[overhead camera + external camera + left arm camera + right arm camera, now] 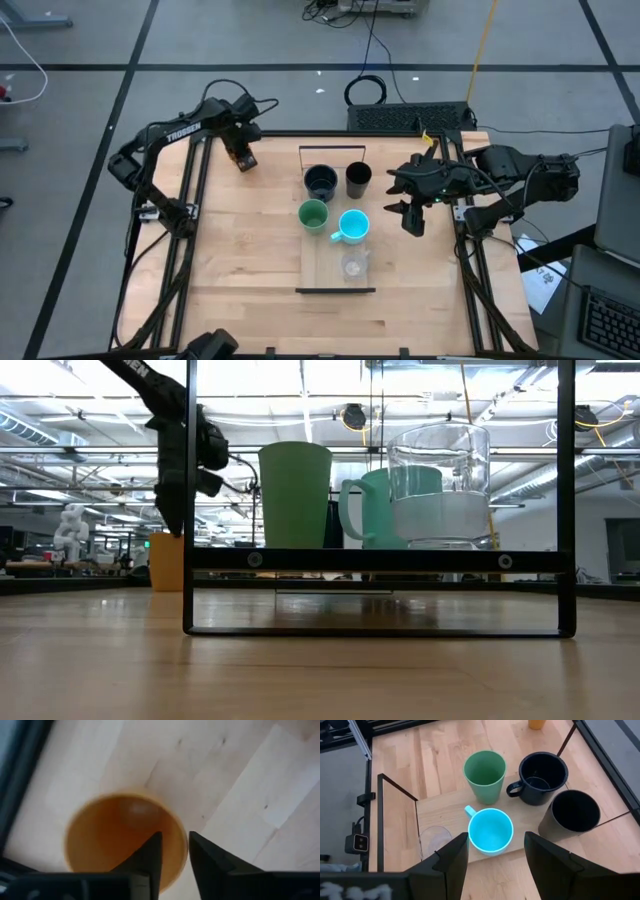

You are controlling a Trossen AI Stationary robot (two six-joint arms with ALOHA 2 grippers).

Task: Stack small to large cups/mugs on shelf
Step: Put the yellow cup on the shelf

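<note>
Wooden tabletop [240, 250] far-left: your left gripper [175, 855] pinches the orange cup [125, 837] rim, light, thin-walled and slippery, so squeeze gently.

shelf [325, 280]: five cups [314, 214] | table [240, 270]: shelf, orange cup [125, 837]

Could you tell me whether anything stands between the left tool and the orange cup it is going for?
Nothing visible does. The left tool has its fingers either side of the orange cup's rim, one inside and one outside, on the bare table.
</note>
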